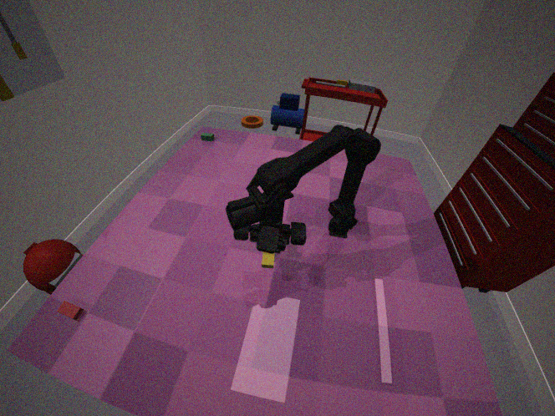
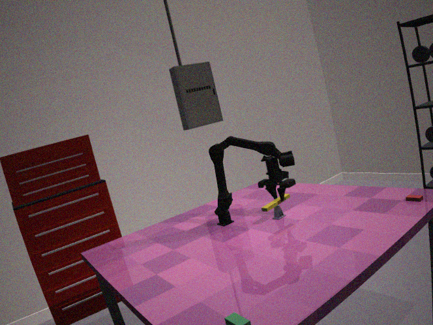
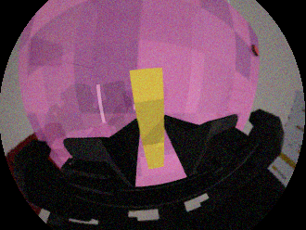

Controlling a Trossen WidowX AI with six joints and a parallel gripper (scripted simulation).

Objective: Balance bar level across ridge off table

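Observation:
The yellow bar [image 1: 267,260] [image 2: 268,206] [image 3: 149,85] is held crosswise between the fingers near its middle. My gripper [image 2: 278,200] [image 3: 150,120] is shut on it, pointing down. In the exterior view the bar is above the table and looks about level. The small grey ridge [image 2: 278,213] stands on the table, its top just under or in front of the bar's middle; whether they touch I cannot tell. The ridge is hidden behind the gripper in the top view and mostly behind the bar in the wrist view.
A red block [image 1: 70,309] [image 2: 414,198] lies near one table edge, far from the gripper. A green block [image 1: 207,137] [image 2: 237,318] lies near another edge. The arm's base [image 1: 339,225] [image 2: 225,221] stands beside the ridge.

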